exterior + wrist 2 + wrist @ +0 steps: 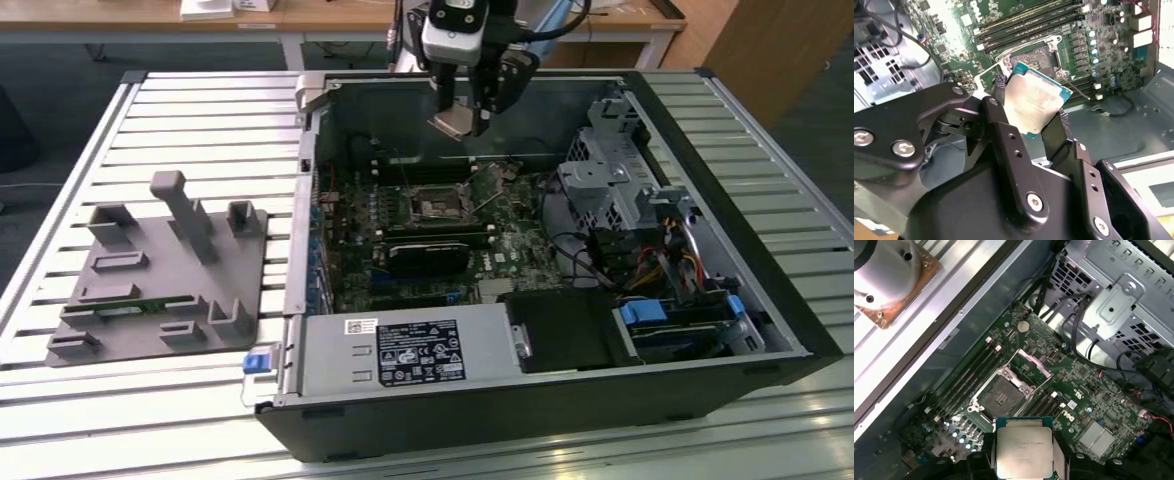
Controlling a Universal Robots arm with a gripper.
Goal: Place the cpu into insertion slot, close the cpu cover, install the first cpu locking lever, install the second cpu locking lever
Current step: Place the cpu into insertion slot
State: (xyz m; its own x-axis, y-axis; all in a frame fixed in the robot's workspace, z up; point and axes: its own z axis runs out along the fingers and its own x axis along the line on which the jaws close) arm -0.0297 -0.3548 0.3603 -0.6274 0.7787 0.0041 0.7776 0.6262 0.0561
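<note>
While its black fingers [1004,135] are closed partway onto two opposite edges of the cpu [1024,450], the gripper [1032,102] holds the chip, pale metallic top showing, in the air above the open computer case [747,130], well apart from the insertion slot [1000,396] on the green motherboard [1089,390] below. I judge the first step, placing the chip, to be in hand: the slot lies bare with the cpu cover [1030,361] tilted up beside it, and seating calls for squaring the chip's edges to the socket and lowering it level and gently. Lines of small print cross the chip's top and a white label [411,353] sits on the silver-grey power supply, both too small to make out.
</note>
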